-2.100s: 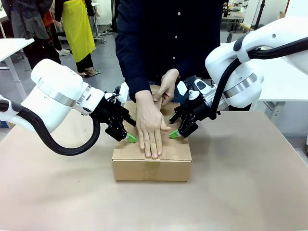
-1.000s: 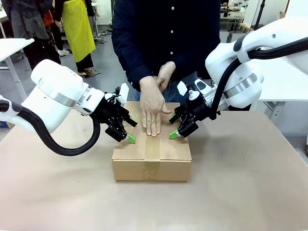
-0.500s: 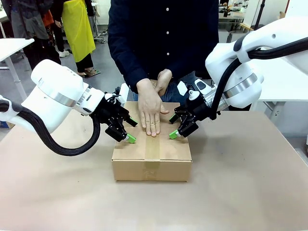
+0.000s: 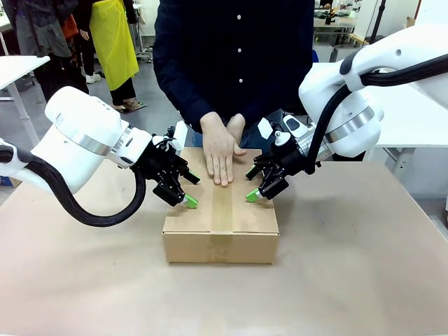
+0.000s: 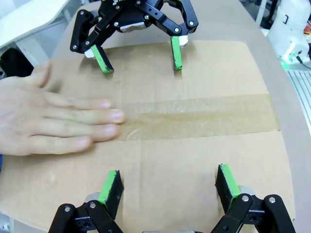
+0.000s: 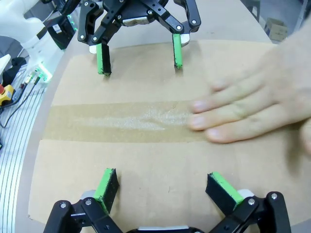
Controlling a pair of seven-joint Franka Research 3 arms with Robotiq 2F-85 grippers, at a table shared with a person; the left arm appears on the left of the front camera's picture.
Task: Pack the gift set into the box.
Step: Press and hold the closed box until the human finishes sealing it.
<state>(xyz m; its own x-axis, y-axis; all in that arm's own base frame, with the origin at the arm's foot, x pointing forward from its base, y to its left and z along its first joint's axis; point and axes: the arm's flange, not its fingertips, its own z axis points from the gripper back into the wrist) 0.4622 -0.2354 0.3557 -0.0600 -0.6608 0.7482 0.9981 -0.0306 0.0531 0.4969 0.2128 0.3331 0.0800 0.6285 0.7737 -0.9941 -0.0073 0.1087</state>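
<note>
The box (image 4: 220, 227) lies shut in the middle of the table, a strip of brown tape (image 4: 222, 210) running along its top seam. The gift set is hidden. My left gripper (image 4: 189, 189) is open, its green pads resting on the left flap. My right gripper (image 4: 252, 184) is open on the right flap. A person's hand (image 4: 220, 150) lies flat on the far end of the tape. The left wrist view has my left gripper (image 5: 167, 179) near, the right gripper (image 5: 141, 60) opposite and the hand (image 5: 53, 121) on the tape (image 5: 204, 116). The right wrist view mirrors this: right gripper (image 6: 163, 182), left gripper (image 6: 140, 60), hand (image 6: 252, 107).
The tan table (image 4: 350, 266) has free room in front of the box and to both sides. The person stands close against the far edge. A white table (image 4: 17, 66) and other people are farther back on the left.
The person's hand has slid back along the tape from the near half of the lid towards the far edge. Both grippers have stayed where they were.
</note>
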